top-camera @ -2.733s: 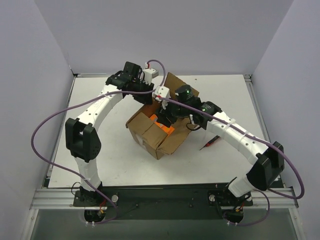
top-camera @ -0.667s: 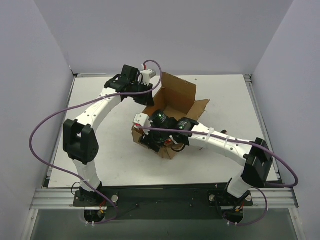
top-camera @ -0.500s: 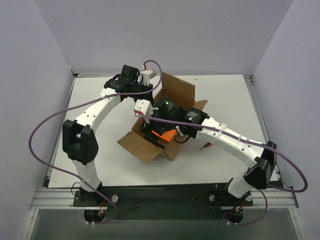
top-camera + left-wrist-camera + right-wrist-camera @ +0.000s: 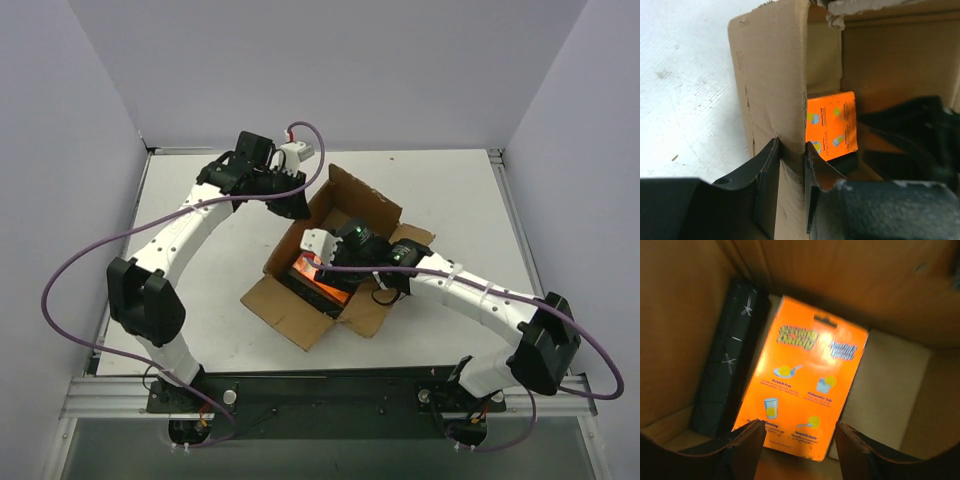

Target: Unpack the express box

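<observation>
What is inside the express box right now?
Inside the express box an orange packet lies flat, with a dark wrapped item beside it. Whatever may be under those two is covered and cannot be seen.

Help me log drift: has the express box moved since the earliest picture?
Yes. The express box has slid toward the table's near edge: its far flap, earlier at the far edge, now sits short of it.

Express box (image 4: 360, 195): brown corrugated cardboard, matt, creased, top edge torn rough. Orange packet (image 4: 805, 385): smooth printed card, slight sheen. Table (image 4: 685, 75): white, matt, scuffed.
</observation>
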Controlling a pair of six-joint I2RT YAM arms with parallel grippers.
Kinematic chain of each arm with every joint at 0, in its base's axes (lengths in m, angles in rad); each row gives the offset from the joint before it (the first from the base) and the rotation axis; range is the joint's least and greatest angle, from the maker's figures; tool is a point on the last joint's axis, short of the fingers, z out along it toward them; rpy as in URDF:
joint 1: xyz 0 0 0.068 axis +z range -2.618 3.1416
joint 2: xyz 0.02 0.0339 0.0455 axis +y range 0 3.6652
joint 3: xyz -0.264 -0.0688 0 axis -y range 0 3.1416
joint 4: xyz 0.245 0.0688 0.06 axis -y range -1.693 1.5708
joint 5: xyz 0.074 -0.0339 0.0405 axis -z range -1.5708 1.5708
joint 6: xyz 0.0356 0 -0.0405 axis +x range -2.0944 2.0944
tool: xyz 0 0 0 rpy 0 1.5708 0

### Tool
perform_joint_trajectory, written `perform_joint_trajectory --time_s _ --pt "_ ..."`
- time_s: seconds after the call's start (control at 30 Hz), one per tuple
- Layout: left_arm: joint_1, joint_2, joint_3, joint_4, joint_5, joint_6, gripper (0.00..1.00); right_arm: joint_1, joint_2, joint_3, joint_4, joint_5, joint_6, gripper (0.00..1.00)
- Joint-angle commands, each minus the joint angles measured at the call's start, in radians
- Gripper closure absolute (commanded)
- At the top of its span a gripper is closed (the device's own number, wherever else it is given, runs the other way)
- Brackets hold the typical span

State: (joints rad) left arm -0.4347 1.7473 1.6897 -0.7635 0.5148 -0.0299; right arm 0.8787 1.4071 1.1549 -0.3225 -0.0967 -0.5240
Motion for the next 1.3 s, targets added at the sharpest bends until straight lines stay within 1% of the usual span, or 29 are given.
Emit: perform_joint_trajectory --time_s 0.0,0.03,0.1,0.13,0.2,0.3,0.33,0.4,0.47,0.6,0.63,0.7,0.73,0.77,0.97,1.0,1.07,1.17,1.2,1.27 --pt "-0.009 -0.137 -0.021 0.061 0.224 -0.008 1.0 -0.018 -0.102 -0.157 0.059 0.094 -0.06 0.4" --pt "-0.015 -0.153 -0.057 0.072 0.246 -0.004 1.0 -0.021 -0.109 -0.185 0.092 0.126 -0.062 0.39" --pt "-0.036 -0.166 -0.087 0.079 0.289 0.021 1.0 -0.024 -0.122 -0.236 0.128 0.141 -0.051 0.36" --pt "-0.045 -0.166 -0.119 0.079 0.31 0.024 1.0 -0.026 -0.123 -0.242 0.149 0.138 -0.042 0.33" --pt "-0.056 -0.155 -0.145 0.072 0.306 0.016 1.0 -0.037 -0.116 -0.235 0.157 0.104 0.008 0.32" --pt "-0.05 -0.131 -0.183 0.084 0.274 0.004 1.0 -0.067 -0.093 -0.192 0.157 -0.012 0.096 0.29" --pt "-0.045 -0.121 -0.177 0.079 0.275 0.002 1.0 -0.075 -0.071 -0.179 0.157 -0.03 0.111 0.27" --pt "-0.026 -0.094 -0.168 0.087 0.289 -0.018 1.0 -0.086 -0.042 -0.141 0.158 -0.061 0.145 0.25" --pt "-0.013 -0.075 -0.15 0.089 0.31 -0.045 1.0 -0.096 0.009 -0.117 0.152 -0.095 0.168 0.24" --pt "0.007 -0.04 -0.139 0.115 0.312 -0.085 1.0 -0.145 0.09 -0.074 0.106 -0.179 0.274 0.24" --pt "0.01 -0.039 -0.139 0.121 0.31 -0.094 1.0 -0.176 0.125 -0.057 0.093 -0.254 0.344 0.24" --pt "0.01 -0.037 -0.139 0.142 0.307 -0.114 1.0 -0.207 0.157 -0.047 0.065 -0.342 0.402 0.23" --pt "0.007 -0.037 -0.139 0.15 0.306 -0.123 1.0 -0.221 0.183 -0.049 0.063 -0.377 0.459 0.21" --pt "0.004 -0.035 -0.137 0.158 0.306 -0.143 1.0 -0.237 0.196 -0.052 0.063 -0.44 0.476 0.21" --pt "-0.018 -0.006 -0.09 0.171 0.281 -0.179 1.0 -0.238 0.263 -0.041 0.05 -0.586 0.484 0.21" --pt "-0.019 -0.002 -0.084 0.17 0.275 -0.183 1.0 -0.238 0.288 -0.029 0.042 -0.606 0.476 0.24" --pt "-0.019 0.011 -0.068 0.167 0.243 -0.192 1.0 -0.236 0.302 -0.005 0.027 -0.627 0.464 0.26" --pt "-0.018 0.027 -0.048 0.158 0.212 -0.2 1.0 -0.236 0.305 0.037 0.026 -0.682 0.469 0.37" --pt "-0.016 0.031 -0.044 0.155 0.206 -0.203 1.0 -0.231 0.288 0.064 0.028 -0.67 0.467 0.44" --pt "-0.018 0.041 -0.03 0.153 0.18 -0.202 1.0 -0.219 0.254 0.086 0.023 -0.626 0.447 0.51"
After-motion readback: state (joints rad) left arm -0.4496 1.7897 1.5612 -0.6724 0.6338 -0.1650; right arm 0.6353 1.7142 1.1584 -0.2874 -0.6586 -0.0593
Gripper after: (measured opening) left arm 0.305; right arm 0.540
